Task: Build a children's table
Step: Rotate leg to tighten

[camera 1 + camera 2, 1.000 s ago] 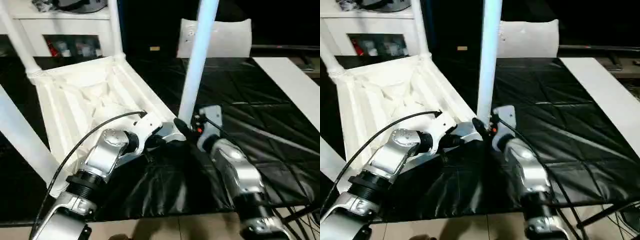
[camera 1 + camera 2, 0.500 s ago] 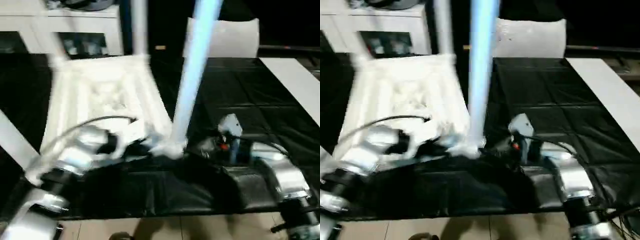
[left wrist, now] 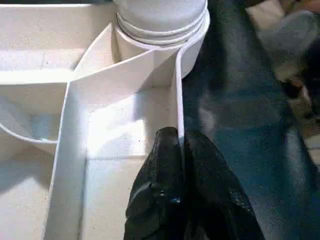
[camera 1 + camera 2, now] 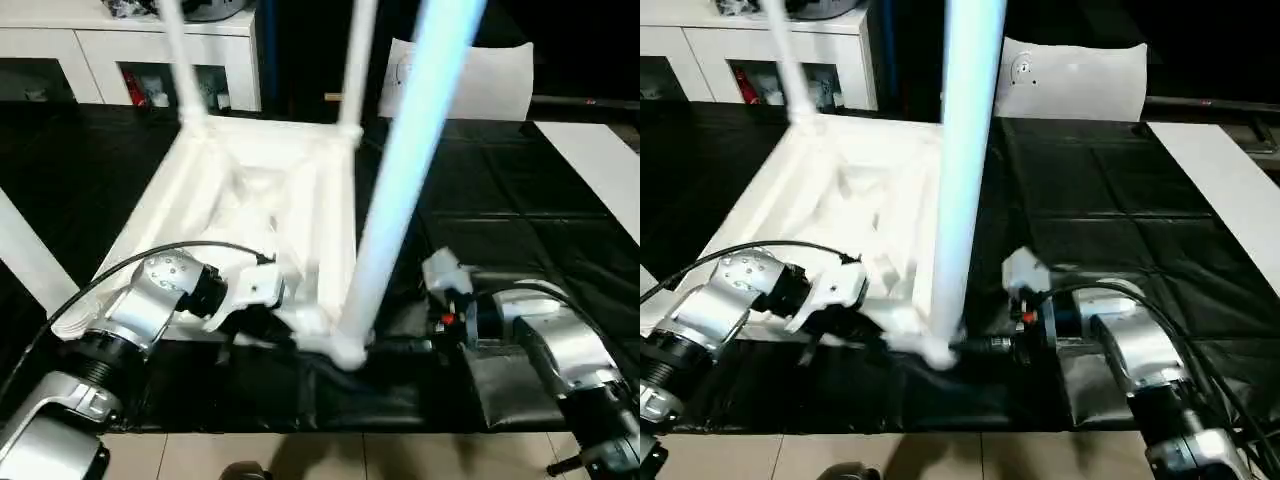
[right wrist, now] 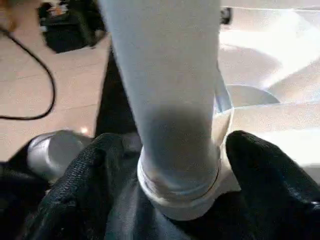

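The children's table point(image 4: 250, 200) lies upside down on the black work table, its white legs standing up. My left gripper point(image 3: 180, 137) is shut on the thin rim wall of the ribbed top, just short of the near corner socket point(image 3: 160, 30). The near leg point(image 4: 400, 200) rises from that socket. My right gripper point(image 5: 172, 165) reaches in from the right at the leg's base. It is open, with one black finger point(image 5: 95, 175) against one side of the leg and the other a sliver off the far side.
Two far legs point(image 4: 175, 60) and a left leg point(image 4: 25, 250) also stand up. A white cabinet point(image 4: 100, 40) is behind, a white sheet point(image 4: 480, 80) at the back and a white board point(image 4: 600, 170) to the right. The near corner sits by the work table's front edge point(image 4: 300, 425).
The upturned table has swung round, bringing its near corner toward the front edge. My right gripper has moved level and now points at the leg's base from the right. The view also shifted.
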Controlling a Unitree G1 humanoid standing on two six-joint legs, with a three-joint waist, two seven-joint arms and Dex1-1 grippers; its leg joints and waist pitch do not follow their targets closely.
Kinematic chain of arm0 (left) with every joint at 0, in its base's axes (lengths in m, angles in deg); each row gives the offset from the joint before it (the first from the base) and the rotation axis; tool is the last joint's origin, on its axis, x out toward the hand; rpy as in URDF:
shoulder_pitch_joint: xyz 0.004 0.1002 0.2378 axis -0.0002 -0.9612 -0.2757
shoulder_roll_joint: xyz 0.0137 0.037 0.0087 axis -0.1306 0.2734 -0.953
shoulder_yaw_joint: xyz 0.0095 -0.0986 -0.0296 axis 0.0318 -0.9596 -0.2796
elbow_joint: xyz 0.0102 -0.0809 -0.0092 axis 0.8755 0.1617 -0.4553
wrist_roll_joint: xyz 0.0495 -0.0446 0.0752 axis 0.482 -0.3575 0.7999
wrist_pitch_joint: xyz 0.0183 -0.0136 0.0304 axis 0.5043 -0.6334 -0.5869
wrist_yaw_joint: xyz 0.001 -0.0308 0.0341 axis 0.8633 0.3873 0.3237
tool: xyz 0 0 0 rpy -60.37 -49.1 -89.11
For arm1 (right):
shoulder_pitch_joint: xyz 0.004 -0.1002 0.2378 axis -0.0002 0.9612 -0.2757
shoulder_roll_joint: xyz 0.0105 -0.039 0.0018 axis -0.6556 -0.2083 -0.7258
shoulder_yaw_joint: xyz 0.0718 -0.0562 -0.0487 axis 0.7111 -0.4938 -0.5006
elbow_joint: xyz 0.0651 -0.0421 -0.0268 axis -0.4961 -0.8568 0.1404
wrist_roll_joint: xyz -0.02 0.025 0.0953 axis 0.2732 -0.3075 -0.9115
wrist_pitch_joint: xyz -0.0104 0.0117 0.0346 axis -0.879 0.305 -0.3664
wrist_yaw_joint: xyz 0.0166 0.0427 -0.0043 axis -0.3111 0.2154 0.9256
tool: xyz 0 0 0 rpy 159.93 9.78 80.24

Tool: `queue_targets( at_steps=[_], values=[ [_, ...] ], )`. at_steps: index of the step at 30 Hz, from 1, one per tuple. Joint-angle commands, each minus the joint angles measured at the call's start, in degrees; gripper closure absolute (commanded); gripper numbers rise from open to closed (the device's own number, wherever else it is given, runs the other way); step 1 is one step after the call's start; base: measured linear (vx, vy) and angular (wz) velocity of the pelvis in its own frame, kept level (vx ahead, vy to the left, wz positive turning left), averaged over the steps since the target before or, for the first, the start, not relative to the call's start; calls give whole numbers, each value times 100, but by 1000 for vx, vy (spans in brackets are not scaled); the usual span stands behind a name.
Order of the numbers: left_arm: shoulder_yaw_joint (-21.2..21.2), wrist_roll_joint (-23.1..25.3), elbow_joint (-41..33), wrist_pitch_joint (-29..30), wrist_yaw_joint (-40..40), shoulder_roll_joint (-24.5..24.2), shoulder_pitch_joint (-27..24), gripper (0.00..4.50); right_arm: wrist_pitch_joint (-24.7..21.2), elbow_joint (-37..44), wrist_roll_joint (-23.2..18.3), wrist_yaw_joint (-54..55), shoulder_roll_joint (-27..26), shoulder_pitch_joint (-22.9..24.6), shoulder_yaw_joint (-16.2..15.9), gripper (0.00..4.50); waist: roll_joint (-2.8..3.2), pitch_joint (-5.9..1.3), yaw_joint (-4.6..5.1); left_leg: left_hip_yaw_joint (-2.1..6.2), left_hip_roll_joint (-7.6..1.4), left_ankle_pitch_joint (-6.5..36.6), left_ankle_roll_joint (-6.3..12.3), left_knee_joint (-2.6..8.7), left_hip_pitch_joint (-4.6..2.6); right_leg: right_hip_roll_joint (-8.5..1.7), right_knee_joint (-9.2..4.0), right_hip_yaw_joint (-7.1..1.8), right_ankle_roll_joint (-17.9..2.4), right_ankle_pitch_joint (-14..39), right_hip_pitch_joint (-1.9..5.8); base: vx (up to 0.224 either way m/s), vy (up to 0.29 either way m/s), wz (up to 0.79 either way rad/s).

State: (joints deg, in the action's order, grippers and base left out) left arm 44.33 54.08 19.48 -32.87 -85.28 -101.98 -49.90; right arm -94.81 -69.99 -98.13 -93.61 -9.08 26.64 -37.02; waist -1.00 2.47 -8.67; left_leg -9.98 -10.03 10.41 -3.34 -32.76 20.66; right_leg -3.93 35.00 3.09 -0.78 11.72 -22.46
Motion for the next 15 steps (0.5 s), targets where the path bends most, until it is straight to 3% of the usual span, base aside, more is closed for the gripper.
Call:
queue_targets(
  at_steps=[1,5,8,15],
  values=[
    [378,79,-69,-155,-400,94,84,450,37,-24,-37,-148,7,-87,-47,127,7,-314,31,66,-362,1039,270,343,-83,-466,-369,-269,-1353,702,241,0,0,0],
    [425,84,-22,-228,-459,122,130,450,-41,-8,-89,-290,-51,-114,-161,162,21,-333,-21,58,-374,1007,288,333,-102,-473,-353,-236,-1413,560,228,0,0,0],
    [432,92,-9,-249,-480,130,132,450,-43,-39,-83,-306,-78,-125,-205,201,27,-335,-30,69,-377,1000,268,334,-73,-487,-335,-217,-1426,472,245,0,0,0],
    [461,100,59,-333,-506,117,151,450,-85,-201,-60,-433,-160,-189,-302,242,28,-327,-43,77,-376,1155,178,347,-70,-507,-358,-217,-1353,730,249,0,0,0]
  ],
)
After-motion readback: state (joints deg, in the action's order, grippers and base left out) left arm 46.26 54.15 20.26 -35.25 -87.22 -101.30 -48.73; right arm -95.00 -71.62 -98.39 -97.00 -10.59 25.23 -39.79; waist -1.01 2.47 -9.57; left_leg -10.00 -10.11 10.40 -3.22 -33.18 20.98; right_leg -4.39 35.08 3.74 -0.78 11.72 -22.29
